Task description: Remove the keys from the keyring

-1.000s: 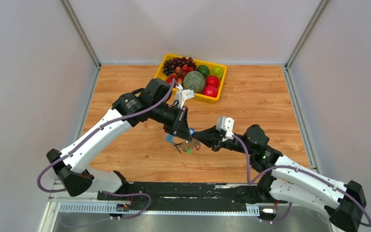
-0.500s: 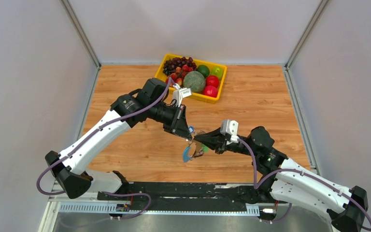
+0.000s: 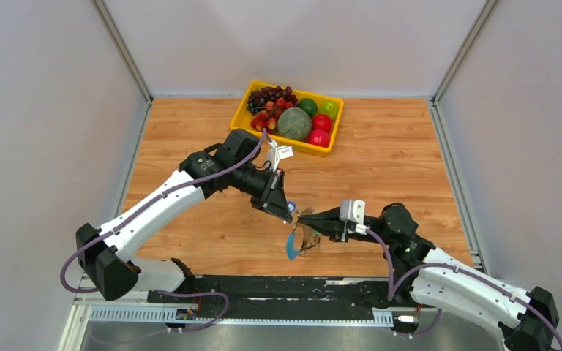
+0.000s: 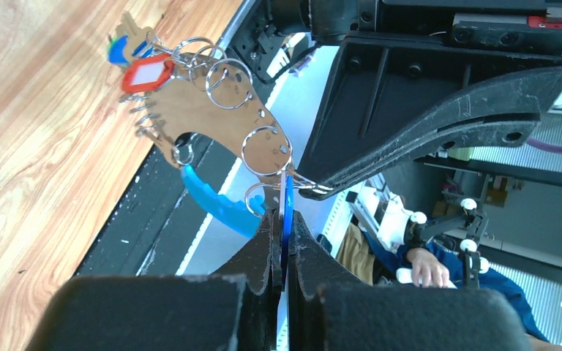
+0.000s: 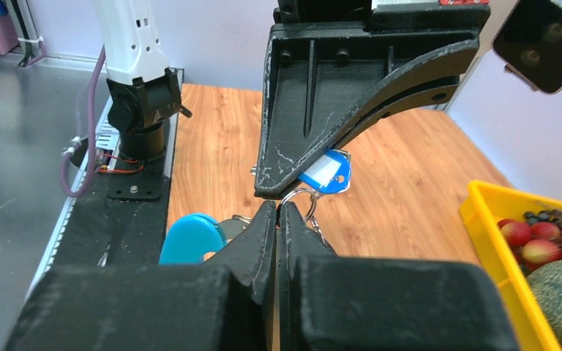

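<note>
Wooden surface (image 3: pixel 380 153) between grey walls, with a yellow tray (image 3: pixel 316 150) of fruit at its far edge, well apart from the work. Near the front middle the two arms meet tip to tip. The left jaws are pressed nearly together on a flat blue key head (image 4: pixel 286 208), which shows a white label in the right wrist view. The right jaws are closed narrow on a thin silvery ring (image 5: pixel 298 196) just beside that head. Next to both grips is the keyring (image 4: pixel 208 110): a flat brown plate pierced with holes, several small silvery rings through them, and a bright blue curved band (image 4: pixel 208 201) along one edge. More keys cluster at the plate's far end, among them a red-framed white head (image 4: pixel 148 73) and a blue head (image 4: pixel 119 51) with a bit of green beside it. From above, the bunch lies between the two jaws and slightly nearer the arm bases; whether it touches the surface I cannot tell
</note>
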`<act>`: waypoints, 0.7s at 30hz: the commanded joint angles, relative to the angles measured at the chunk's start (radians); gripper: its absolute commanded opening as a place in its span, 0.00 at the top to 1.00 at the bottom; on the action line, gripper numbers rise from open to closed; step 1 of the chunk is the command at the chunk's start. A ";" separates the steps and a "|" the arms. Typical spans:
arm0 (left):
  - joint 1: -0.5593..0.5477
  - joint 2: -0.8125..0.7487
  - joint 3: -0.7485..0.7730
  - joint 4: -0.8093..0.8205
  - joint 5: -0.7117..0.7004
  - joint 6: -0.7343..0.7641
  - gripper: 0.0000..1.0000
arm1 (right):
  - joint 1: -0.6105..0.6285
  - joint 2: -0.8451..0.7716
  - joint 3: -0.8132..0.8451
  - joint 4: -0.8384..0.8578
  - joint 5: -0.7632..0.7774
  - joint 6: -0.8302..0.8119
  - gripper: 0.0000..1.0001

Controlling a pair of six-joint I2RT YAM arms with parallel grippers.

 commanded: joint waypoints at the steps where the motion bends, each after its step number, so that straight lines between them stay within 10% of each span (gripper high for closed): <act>1: 0.004 0.002 0.003 0.064 0.036 0.001 1.00 | 0.004 -0.068 -0.039 0.225 -0.043 -0.077 1.00; 17: -0.054 0.048 -0.007 0.054 0.045 0.033 1.00 | 0.004 -0.065 -0.060 0.265 -0.099 -0.199 1.00; 21: -0.054 0.028 0.024 0.047 0.024 0.035 1.00 | 0.005 -0.082 -0.044 0.200 -0.061 -0.176 0.69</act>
